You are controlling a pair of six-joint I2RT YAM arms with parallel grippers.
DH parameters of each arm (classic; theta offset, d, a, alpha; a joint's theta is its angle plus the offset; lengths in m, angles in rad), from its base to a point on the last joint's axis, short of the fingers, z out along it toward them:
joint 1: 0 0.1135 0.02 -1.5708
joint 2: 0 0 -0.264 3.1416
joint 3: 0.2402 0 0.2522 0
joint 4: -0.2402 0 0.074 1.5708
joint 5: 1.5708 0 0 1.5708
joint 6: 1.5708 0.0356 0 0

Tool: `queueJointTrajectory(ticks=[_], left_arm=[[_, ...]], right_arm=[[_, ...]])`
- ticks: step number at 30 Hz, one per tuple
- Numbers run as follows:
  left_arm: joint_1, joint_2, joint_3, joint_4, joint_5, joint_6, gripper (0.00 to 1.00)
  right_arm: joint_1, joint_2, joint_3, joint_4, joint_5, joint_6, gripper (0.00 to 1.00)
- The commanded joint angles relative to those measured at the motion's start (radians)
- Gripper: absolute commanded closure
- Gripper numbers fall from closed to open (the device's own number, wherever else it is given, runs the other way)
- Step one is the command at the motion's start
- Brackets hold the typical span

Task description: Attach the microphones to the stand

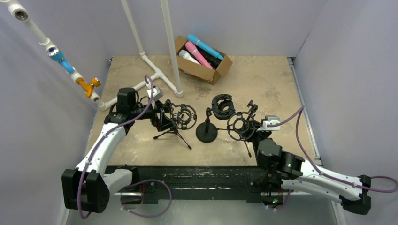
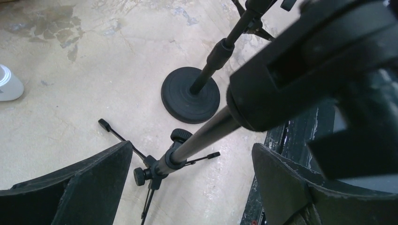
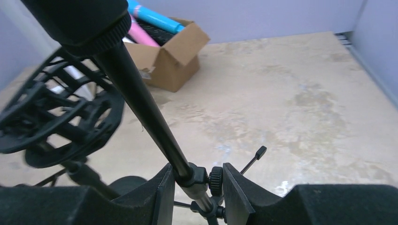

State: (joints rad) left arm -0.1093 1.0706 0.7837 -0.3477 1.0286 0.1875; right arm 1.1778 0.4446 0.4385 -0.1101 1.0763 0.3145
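The microphones lie together in an open cardboard box (image 1: 201, 71) at the far side of the tabletop (image 1: 263, 84), well apart from both arms. A blue microphone (image 1: 205, 46) lies at the back, a pink microphone (image 1: 198, 55) beside it, a white microphone (image 1: 188, 57) to the left and a black microphone (image 1: 214, 61) to the right. Whether more lie beneath them cannot be told. Three black stands are set in a row nearer the arms, each carrying a ring-shaped shock mount (image 1: 184, 116) at its top. The left tool (image 2: 192, 146) is spread wide. The slanted pole of the left tripod stand (image 1: 172, 133) shows between its fingers (image 2: 94, 183), and neither finger touches it; below, the stand's legs splay onto the tabletop. The round-base stand (image 1: 207, 133) stands in the middle between the two tripods, its disc flat on the tabletop. The right tool (image 3: 197, 171) is pinching the right tripod stand (image 3: 141, 101) low on its pole, with its pads (image 3: 162, 192) pressed against the collar and the small knob there. Above the grip, the pole leans up and to the left in the wrist view. White PVC pipes (image 1: 159, 77) rise from the far left of the tabletop, beyond the left arm.
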Motion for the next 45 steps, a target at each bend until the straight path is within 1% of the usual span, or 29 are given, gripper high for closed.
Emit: queueJointTrajectory(ticks=[1,4,7,9,10,12,13,14,16,17,18,19,20,21,23,28,32,39,45], left_arm=[[-0.031,0.032,0.05,0.086,-0.006,0.024,0.02],[-0.045,0.045,0.061,0.088,-0.014,0.056,0.08],[-0.055,0.046,0.067,0.102,-0.027,0.075,0.22],[-0.055,0.045,0.066,0.12,-0.036,0.077,0.28],[-0.055,0.043,0.067,0.122,-0.038,0.086,0.3],[-0.055,0.042,0.072,0.108,-0.042,0.118,0.33],[-0.055,0.042,0.075,0.094,-0.042,0.142,0.36],[-0.055,0.042,0.076,0.075,-0.044,0.173,0.4],[-0.055,0.038,0.076,0.048,-0.058,0.216,0.51],[-0.055,0.035,0.073,0.034,-0.066,0.233,0.55],[-0.054,0.03,0.068,0.023,-0.072,0.246,0.6],[-0.054,0.024,0.062,0.016,-0.079,0.257,0.66],[-0.054,0.018,0.057,0.011,-0.089,0.262,0.73],[-0.053,0.014,0.052,0.009,-0.104,0.264,0.79],[-0.053,0.008,0.048,0.009,-0.144,0.265,0.89],[-0.043,0.001,0.047,0.023,-0.251,0.275,0.97],[-0.02,-0.008,0.053,0.034,-0.316,0.303,0.99],[0.056,-0.017,0.057,0.069,-0.418,0.307,1.0],[0.167,-0.011,0.062,0.088,-0.467,0.268,1.0]], right_arm=[[0.0,-0.021,0.065,0.031,0.244,-0.025,1.0],[-0.006,-0.058,0.072,-0.012,0.311,0.015,1.0],[-0.013,-0.046,0.07,0.028,0.443,0.022,1.0],[-0.031,0.015,0.08,0.014,0.526,0.066,1.0],[-0.059,0.056,0.102,-0.064,0.548,0.205,1.0],[-0.171,0.162,0.182,-0.417,0.546,0.619,1.0],[-0.228,0.227,0.215,-0.557,0.538,0.777,1.0],[-0.269,0.3,0.244,-0.627,0.524,0.848,1.0],[-0.285,0.442,0.297,-0.651,0.518,0.887,1.0],[-0.286,0.514,0.333,-0.678,0.52,0.94,1.0],[-0.287,0.586,0.378,-0.772,0.531,1.075,1.0],[-0.295,0.664,0.424,-0.919,0.554,1.268,1.0],[-0.309,0.747,0.475,-1.137,0.593,1.533,1.0],[-0.33,0.817,0.516,-1.255,0.608,1.573,1.0],[-0.351,0.901,0.58,-1.264,0.639,1.563,1.0],[-0.449,0.954,0.619,-1.263,0.67,1.627,1.0],[-0.516,0.963,0.622,-1.264,0.681,1.66,1.0],[-0.541,0.895,0.506,-1.263,0.659,1.779,1.0],[-0.574,0.995,0.547,-1.266,0.664,1.829,1.0]])
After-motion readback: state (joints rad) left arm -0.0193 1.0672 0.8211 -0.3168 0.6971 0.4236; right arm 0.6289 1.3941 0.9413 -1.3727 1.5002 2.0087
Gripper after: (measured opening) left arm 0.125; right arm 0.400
